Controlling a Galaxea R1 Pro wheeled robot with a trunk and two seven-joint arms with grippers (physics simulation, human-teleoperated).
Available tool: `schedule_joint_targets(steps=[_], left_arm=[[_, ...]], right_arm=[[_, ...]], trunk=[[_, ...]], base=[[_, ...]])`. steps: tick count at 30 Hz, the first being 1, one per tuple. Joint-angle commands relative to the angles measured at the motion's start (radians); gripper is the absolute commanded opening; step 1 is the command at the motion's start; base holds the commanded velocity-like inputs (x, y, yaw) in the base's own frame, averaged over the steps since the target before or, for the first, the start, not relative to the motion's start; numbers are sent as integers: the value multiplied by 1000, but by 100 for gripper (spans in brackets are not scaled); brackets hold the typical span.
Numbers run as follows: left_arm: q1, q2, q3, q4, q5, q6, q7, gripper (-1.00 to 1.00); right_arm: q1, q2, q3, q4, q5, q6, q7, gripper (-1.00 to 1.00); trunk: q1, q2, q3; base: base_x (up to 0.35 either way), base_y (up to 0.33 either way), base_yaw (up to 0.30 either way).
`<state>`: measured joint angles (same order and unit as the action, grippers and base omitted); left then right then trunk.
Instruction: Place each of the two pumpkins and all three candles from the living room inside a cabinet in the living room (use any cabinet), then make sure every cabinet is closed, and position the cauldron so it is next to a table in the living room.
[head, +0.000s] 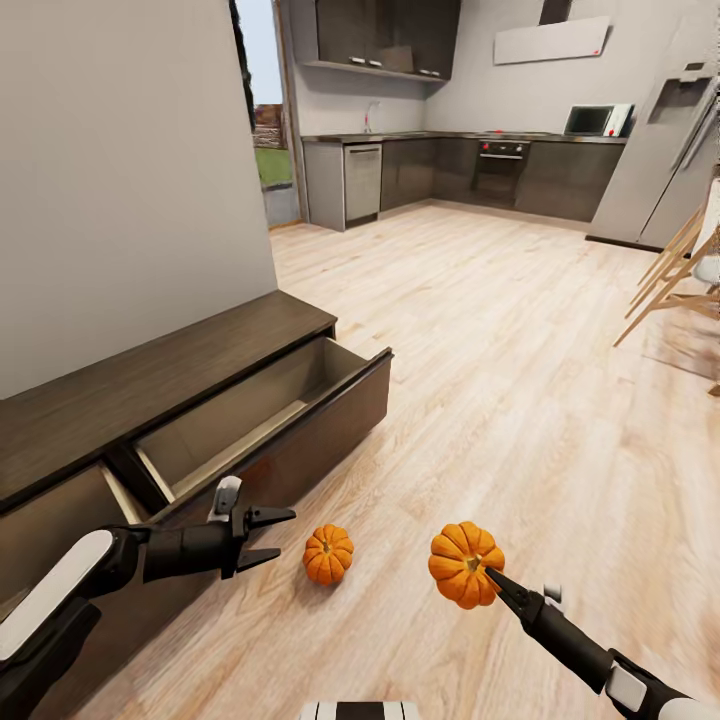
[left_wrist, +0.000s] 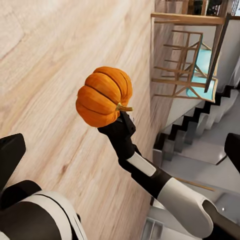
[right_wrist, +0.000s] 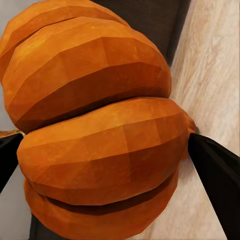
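Pinching one pumpkin (head: 465, 565) in my right hand (head: 492, 578) above the floor (head: 520, 380), I judge it light, stiff and smooth-ribbed, best gripped across its belly. My left hand (head: 268, 536) is spread, near the second pumpkin (head: 328, 554) beside the cabinet's (head: 150, 390) open drawers (head: 270, 410).

Domestic interior, open-plan: living area joined to a kitchen. Light wood plank floor (head: 480, 330) throughout. Kitchen zone at the far end: dark grey cupboards (head: 385, 35), built-in oven (head: 498, 168), microwave (head: 590, 120), tall refrigerator (head: 665, 150). Wooden dining chairs (head: 680, 275) at the right edge. Low dark-brown cabinet (head: 150, 385) along the wall, two drawers (head: 275, 425) pulled out.
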<state>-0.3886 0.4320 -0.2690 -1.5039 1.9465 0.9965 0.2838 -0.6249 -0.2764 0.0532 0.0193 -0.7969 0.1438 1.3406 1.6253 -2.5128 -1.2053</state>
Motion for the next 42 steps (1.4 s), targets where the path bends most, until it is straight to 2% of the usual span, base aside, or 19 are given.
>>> schedule_joint_targets(steps=[1, 4, 6, 8, 9, 10, 11, 12, 14, 16, 21, 29, 42], left_arm=[[-1, 1, -1, 0, 9, 0, 9, 100], [-1, -1, -1, 0, -1, -1, 11, 100], [-1, -4, 0, 1, -41, -3, 11, 100], [-1, -22, 0, 2, -74, -4, 10, 100], [-2, -37, -1, 10, -93, -5, 9, 100], [-2, -64, -1, 29, -129, -4, 8, 100], [-3, -74, -1, 35, -142, -4, 7, 100], [-4, -132, -2, 59, -234, -4, 5, 100], [-4, -152, -1, 67, -267, -3, -2, 100], [-4, -166, -3, 75, -292, -3, -34, 100], [-4, -172, -7, 103, -309, -4, -103, 100], [-4, -176, -10, 107, -311, -4, -129, 100], [-4, -179, -12, 107, -311, -4, -135, 100]], right_arm=[[-1, 0, 5, 2, -8, 10, 4, -100], [-1, 0, 5, 2, -7, 10, 3, -100], [-1, 0, 5, 2, -6, 10, 2, -100], [-1, 0, 5, 2, -6, 10, 2, -100], [-1, 0, 5, 2, -6, 10, 2, -100], [-1, 0, 5, 2, -6, 10, 2, -100], [-1, 0, 5, 2, -6, 10, 2, -100], [-1, -1, 5, 2, -6, 10, 2, -100], [-1, -1, 5, 2, -6, 10, 3, -100], [-1, -1, 5, 2, -5, 10, 3, -100], [-1, -1, 5, 2, -5, 10, 5, -100], [-1, -1, 5, 2, -7, 10, 7, -100], [-1, -1, 5, 2, -7, 10, 6, -100]], trunk=[[-1, 0, 3], [-2, 1, 15], [-3, 1, 23], [-4, 2, 30], [-4, 2, 30], [-4, 2, 30], [-4, 2, 30], [-4, 2, 30], [-4, 2, 30], [-4, 2, 30], [-4, 2, 30], [-4, 2, 30], [-4, 2, 40]], base=[[0, 0, 0], [0, 0, 0], [0, 0, 0], [0, 0, 0], [0, 0, 0], [0, 0, 0], [0, 0, 0], [0, 0, 0], [0, 0, 0], [9, 0, 0], [135, 0, 0], [54, -44, 0], [-4, -290, -115]])
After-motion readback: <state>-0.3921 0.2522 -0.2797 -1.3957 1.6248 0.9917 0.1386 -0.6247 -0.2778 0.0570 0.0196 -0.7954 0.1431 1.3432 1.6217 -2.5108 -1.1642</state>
